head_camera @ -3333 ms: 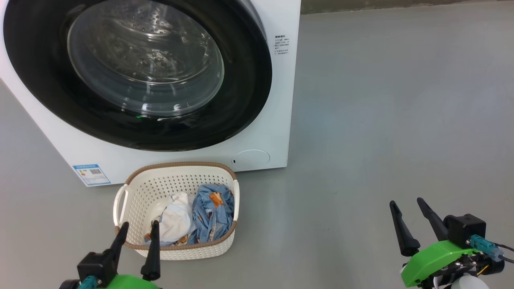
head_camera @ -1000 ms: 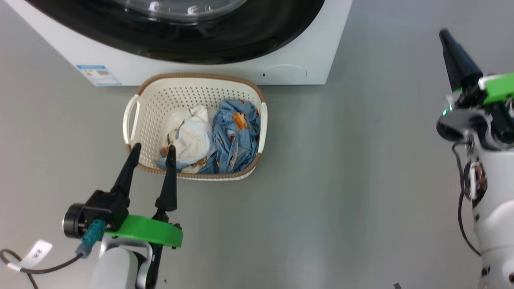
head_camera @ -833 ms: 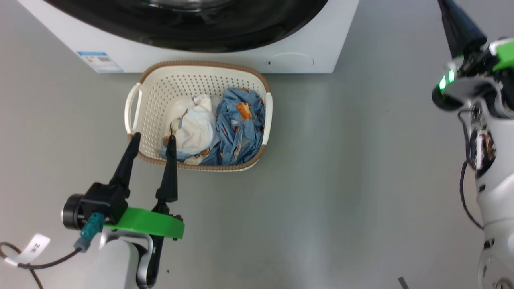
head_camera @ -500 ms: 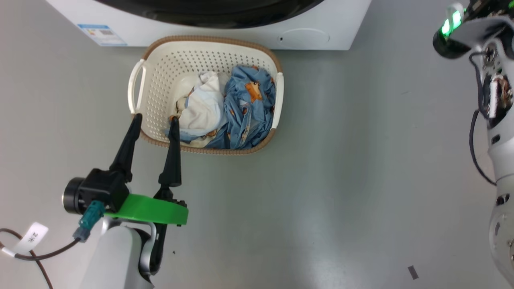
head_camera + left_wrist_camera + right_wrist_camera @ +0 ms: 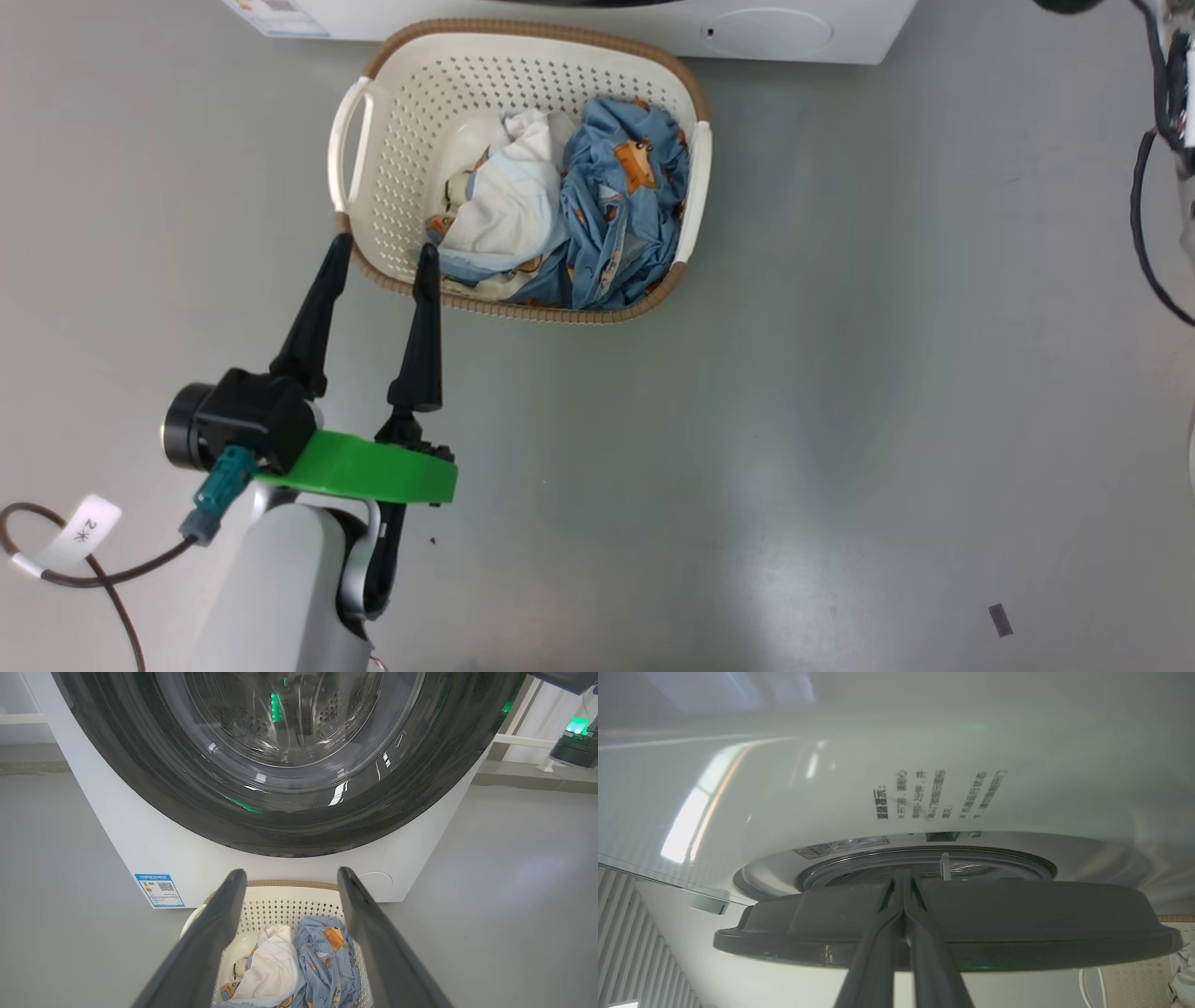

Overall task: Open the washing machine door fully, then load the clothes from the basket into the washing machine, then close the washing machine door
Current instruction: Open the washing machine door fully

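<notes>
My left gripper (image 5: 385, 245) hangs spread wide by the near rim of the basket (image 5: 411, 121), clothes (image 5: 597, 187) piled inside, right in front of the washing machine (image 5: 140, 849). Right gripper (image 5: 903, 879) has its 2 fingers pressed together at the edge of the washing machine door (image 5: 1017, 924).

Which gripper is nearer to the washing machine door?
Right. The right gripper, fingers together, is at the edge of the washing machine door. The left gripper, open, hovers by the near rim of the basket, with the door beyond it.
</notes>
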`<state>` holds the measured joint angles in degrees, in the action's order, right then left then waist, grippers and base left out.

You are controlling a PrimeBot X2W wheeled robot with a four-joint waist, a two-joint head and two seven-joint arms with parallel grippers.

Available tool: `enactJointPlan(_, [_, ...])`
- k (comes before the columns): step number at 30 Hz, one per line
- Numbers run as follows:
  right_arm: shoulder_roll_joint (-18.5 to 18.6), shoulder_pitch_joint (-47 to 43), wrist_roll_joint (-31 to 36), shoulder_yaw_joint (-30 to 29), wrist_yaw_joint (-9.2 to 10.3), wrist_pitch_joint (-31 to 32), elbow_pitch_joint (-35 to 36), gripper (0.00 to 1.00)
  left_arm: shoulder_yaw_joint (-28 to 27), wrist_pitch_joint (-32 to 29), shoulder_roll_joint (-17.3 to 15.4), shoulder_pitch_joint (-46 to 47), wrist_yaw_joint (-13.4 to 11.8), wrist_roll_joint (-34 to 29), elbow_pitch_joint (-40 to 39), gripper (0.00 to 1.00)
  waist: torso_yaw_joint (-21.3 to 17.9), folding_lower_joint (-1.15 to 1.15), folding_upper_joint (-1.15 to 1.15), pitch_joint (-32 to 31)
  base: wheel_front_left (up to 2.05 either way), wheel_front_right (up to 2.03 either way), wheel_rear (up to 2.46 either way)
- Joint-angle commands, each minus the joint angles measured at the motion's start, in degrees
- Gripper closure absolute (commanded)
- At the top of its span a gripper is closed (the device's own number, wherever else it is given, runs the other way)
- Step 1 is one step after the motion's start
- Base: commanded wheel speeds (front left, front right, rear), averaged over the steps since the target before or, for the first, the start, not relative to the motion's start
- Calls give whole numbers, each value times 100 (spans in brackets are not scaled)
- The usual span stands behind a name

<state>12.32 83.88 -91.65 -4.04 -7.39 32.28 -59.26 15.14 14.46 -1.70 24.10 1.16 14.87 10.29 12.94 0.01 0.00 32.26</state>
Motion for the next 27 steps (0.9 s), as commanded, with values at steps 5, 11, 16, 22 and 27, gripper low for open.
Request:
enactJointPlan(5, [-143,584,128,127,-10,69,-194,100,-50,54,-118,139,-103,115,-191,0,161,-1,0,164,0,0,0])
enactJointPlan(11, [-106,903,218,199,-10,102,-460,100,25,54,-118,180,-153,171,-197,0,220,-1,0,224,0,0,0])
enactJointPlan(16, [-108,1037,266,246,-10,167,-583,100,42,54,-118,197,-180,172,-208,0,219,-1,0,249,0,0,0])
enactJointPlan(22, [-92,1078,331,317,-10,292,-657,100,39,54,-118,223,-187,167,-207,0,214,-1,0,260,0,0,0])
enactJointPlan(27, [-90,1031,325,330,-10,425,-655,100,20,54,-118,222,-194,162,-199,0,196,-1,0,249,0,0,0])
